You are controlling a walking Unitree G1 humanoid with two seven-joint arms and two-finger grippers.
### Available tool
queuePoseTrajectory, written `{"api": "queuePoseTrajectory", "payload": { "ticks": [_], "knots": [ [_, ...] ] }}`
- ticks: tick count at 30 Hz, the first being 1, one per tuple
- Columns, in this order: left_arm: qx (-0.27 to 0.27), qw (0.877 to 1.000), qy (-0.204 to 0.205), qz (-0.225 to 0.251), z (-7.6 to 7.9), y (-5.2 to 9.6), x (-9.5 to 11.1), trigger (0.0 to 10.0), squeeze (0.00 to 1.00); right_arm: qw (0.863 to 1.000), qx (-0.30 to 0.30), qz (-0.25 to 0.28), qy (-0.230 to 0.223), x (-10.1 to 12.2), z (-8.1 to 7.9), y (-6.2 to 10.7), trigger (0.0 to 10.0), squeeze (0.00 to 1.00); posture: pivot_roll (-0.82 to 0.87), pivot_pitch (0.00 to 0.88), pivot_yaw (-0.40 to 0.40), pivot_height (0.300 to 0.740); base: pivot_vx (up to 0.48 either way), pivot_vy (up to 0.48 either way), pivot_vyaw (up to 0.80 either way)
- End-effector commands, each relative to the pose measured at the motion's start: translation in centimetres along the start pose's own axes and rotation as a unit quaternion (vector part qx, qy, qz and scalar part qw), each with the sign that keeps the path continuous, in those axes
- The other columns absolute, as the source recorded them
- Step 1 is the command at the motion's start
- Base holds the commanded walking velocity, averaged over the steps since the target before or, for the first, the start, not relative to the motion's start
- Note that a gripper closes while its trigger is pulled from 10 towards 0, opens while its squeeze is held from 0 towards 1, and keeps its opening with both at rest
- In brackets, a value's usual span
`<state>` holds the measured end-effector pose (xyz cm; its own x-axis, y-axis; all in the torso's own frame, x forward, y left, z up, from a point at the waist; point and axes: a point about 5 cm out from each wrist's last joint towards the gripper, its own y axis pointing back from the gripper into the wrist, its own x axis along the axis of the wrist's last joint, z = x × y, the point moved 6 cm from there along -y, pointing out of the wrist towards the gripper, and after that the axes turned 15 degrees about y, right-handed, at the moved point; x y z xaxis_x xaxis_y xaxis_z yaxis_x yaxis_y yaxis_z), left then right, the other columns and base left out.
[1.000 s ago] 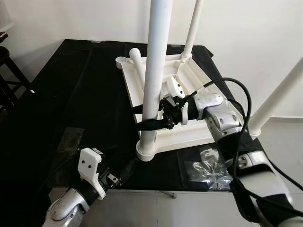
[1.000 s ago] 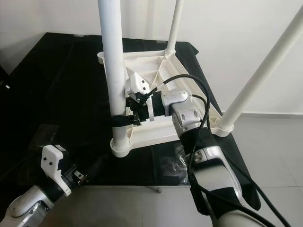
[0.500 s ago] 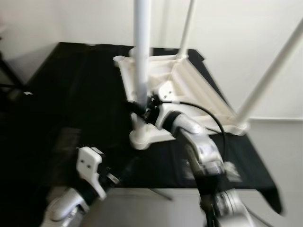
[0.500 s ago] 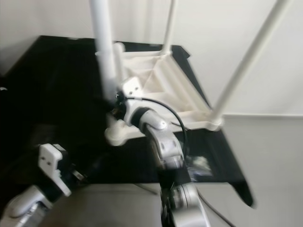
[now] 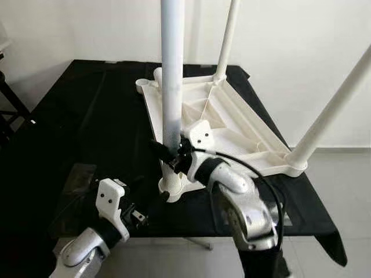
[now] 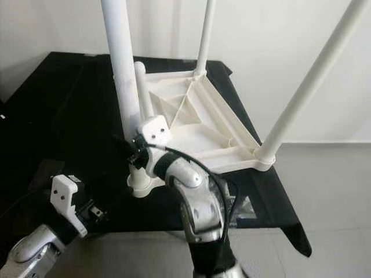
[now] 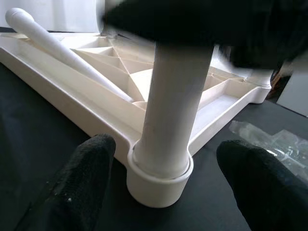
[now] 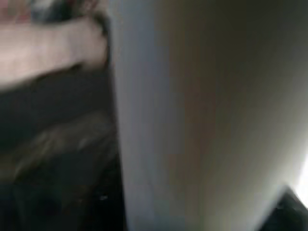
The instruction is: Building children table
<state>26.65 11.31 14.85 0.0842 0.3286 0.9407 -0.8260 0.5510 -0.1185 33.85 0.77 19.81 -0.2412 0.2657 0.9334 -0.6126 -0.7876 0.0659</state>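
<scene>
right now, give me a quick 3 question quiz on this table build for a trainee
1. True or false: the right end effector is closed around the near upright leg of the upturned white tabletop.
2. How many legs stand upright in corner sockets? A) two B) three C) four
3. Fill in: the loose leg lies ___ the tabletop's ribbed underside.

The left end effector is open, its fingers short of the near corner socket, not touching it.

Key: 1 true; 2 B; 3 on.
</scene>
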Motion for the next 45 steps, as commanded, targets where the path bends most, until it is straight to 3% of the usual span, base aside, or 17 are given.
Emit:
{"api": "queuePoseTrajectory", "payload": {
  "ticks": [1, 4, 5, 7, 8, 10, 14, 20, 21, 22, 33, 38, 40, 42, 43, 44, 45],
  "knots": [
    [0.006, 1.0, 0.004, 0.0, 0.0, 0.0, -0.3, 10.0, 0.0, 0.998, 0.054, 0.025, -0.009, 1.3, -0.7, 0.0, 10.0, 1.0, -0.17, 0.113, -0.105, 0.74, 0.0, 0.0, 0.0],
    [0.005, 1.0, 0.005, 0.0, 0.1, 0.0, -0.2, 10.0, 0.0, 0.994, 0.093, 0.055, 0.015, 2.5, -0.8, 0.4, 10.0, 1.0, -0.17, 0.113, -0.105, 0.74, 0.0, 0.0, 0.0],
    [0.003, 1.0, 0.005, 0.0, 0.2, 0.0, -0.2, 10.0, 0.0, 0.981, 0.161, 0.086, 0.067, 3.4, -0.6, 1.4, 10.0, 0.75, -0.16, 0.118, -0.105, 0.74, 0.0, 0.0, 0.0],
    [0.003, 1.0, 0.005, 0.0, 0.2, 0.0, -0.2, 10.0, 0.0, 0.981, 0.161, 0.086, 0.067, 3.4, -0.6, 1.4, 10.0, 0.75, -0.16, 0.118, -0.105, 0.74, 0.0, 0.0, 0.0],
    [0.002, 1.0, 0.005, 0.001, 0.2, -0.1, -0.2, 10.0, 0.0, 0.967, 0.208, 0.102, 0.106, 3.9, -0.5, 2.3, 10.0, 0.06, -0.16, 0.122, -0.106, 0.74, 0.0, 0.0, 0.0],
    [0.002, 1.0, 0.005, 0.001, 0.2, -0.1, -0.2, 10.0, 0.0, 0.967, 0.208, 0.102, 0.106, 3.9, -0.5, 2.3, 10.0, 0.06, -0.16, 0.122, -0.106, 0.74, 0.0, 0.0, 0.0],
    [0.004, 1.0, 0.007, 0.0, 0.5, 0.3, -0.2, 10.0, 0.0, 0.937, 0.307, 0.1, 0.132, 3.8, 1.6, 3.3, 10.0, 0.0, -0.14, 0.142, -0.101, 0.74, 0.0, 0.0, 0.0],
    [0.004, 1.0, 0.007, -0.002, 0.7, 0.5, -0.1, 10.0, 0.0, 0.932, 0.328, 0.094, 0.123, 3.6, 2.7, 2.9, 10.0, 0.0, -0.12, 0.158, -0.099, 0.74, 0.0, 0.0, 0.0],
    [0.004, 1.0, 0.008, -0.003, 0.7, 0.6, -0.1, 10.0, 0.0, 0.932, 0.329, 0.093, 0.119, 3.6, 3.1, 2.6, 8.0, 0.0, -0.12, 0.165, -0.098, 0.74, 0.0, 0.0, 0.0],
    [0.003, 1.0, 0.008, -0.004, 0.8, 0.6, -0.1, 10.0, 0.0, 0.93, 0.335, 0.094, 0.116, 3.7, 3.4, 2.5, 0.0, 0.0, -0.11, 0.174, -0.099, 0.74, 0.0, 0.0, 0.0],
    [0.004, 1.0, 0.008, -0.005, 0.9, 0.6, 0.0, 10.0, 0.0, 0.911, 0.387, 0.096, 0.102, 2.8, 3.4, 3.7, 0.0, 0.0, -0.11, 0.18, -0.106, 0.74, 0.0, 0.0, 0.0],
    [0.005, 1.0, 0.009, -0.004, 0.9, 0.6, 0.0, 10.0, 0.0, 0.916, 0.379, 0.099, 0.084, 1.9, 3.5, 5.0, 0.0, 0.0, -0.13, 0.18, -0.103, 0.74, 0.0, 0.0, 0.0],
    [0.004, 1.0, 0.01, -0.004, 0.8, 0.5, 0.0, 10.0, 0.0, 0.94, 0.322, 0.097, 0.062, 0.7, 3.5, 5.5, 0.0, 0.0, -0.14, 0.176, -0.107, 0.74, 0.0, 0.0, 0.0],
    [0.004, 1.0, 0.01, -0.004, 0.8, 0.5, 0.0, 10.0, 0.0, 0.94, 0.322, 0.097, 0.062, 0.7, 3.5, 5.5, 0.0, 0.0, -0.14, 0.176, -0.107, 0.74, 0.0, 0.0, 0.0],
    [0.003, 1.0, 0.01, -0.005, 0.8, 0.5, 0.0, 10.0, 0.0, 0.957, 0.276, 0.081, 0.045, -0.1, 3.4, 5.1, 0.0, 0.0, -0.14, 0.174, -0.111, 0.74, 0.0, 0.0, 0.0],
    [0.003, 1.0, 0.01, -0.005, 0.6, 0.6, 0.0, 10.0, 0.0, 0.988, 0.147, 0.035, 0.029, -1.6, 3.4, 2.9, 0.0, 0.0, -0.15, 0.17, -0.109, 0.74, 0.0, 0.0, 0.0],
    [0.003, 1.0, 0.01, -0.005, 0.6, 0.6, 0.0, 10.0, 0.0, 0.988, 0.147, 0.035, 0.029, -1.6, 3.4, 2.9, 0.0, 0.0, -0.15, 0.17, -0.109, 0.74, 0.0, 0.0, 0.0]
  ]
}}
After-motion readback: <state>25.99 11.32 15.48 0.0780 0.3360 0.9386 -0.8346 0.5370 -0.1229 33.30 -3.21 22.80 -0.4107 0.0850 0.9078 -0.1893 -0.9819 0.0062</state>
